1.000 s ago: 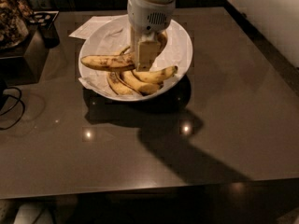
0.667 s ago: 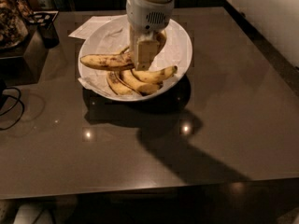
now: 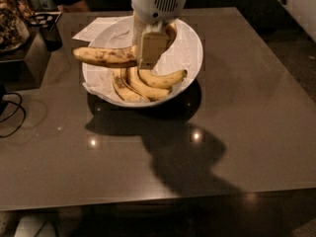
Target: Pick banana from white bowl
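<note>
Grasp stage reached, lift under way.
- Gripper [image 3: 146, 63] down over middle of white bowl [image 3: 193, 43], fingers [image 3: 151, 46] closed on middle of banana.
- Banana held roughly level, raised above paper lining, free end poking out past bowl rim on the side toward the dark box [image 3: 34, 58].
- Three shorter bananas [image 3: 148, 80] lying loose in the bowl beneath, none caught by the fingers as far as visible.
- Bowl resting on tabletop [image 3: 247, 132].

Done: approach, closing, first bit of raise.
Left, by judgement: carrying banana fully up and clear of rim. Held near its middle, so little risk of swinging or slipping.

Against frame 0.7 s back:
- Banana then lower, lying on the lining with its free end at the rim. Now higher, free end beyond the rim.
- Gripper risen slightly.
- Bowl and other bananas in same places.
</note>
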Controlling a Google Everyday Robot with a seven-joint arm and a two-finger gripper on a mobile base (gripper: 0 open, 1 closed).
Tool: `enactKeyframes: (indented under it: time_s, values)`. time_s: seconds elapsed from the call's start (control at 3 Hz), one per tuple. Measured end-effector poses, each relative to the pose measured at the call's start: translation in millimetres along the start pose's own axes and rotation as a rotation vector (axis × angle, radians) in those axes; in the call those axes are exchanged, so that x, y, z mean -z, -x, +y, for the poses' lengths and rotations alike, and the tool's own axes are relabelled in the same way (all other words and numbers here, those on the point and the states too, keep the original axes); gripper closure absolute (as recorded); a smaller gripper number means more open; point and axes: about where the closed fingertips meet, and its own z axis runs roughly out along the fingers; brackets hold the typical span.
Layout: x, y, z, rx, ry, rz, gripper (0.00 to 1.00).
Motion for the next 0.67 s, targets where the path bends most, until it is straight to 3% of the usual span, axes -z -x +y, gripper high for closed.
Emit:
enactKeyframes:
  time_s: [0.33,0.67]
  values:
    - [8.9,8.7,30.2,-0.022,0.02,-0.064,1.0]
    - [9.3,11.3,26.5,-0.02,0.005,-0.071,1.0]
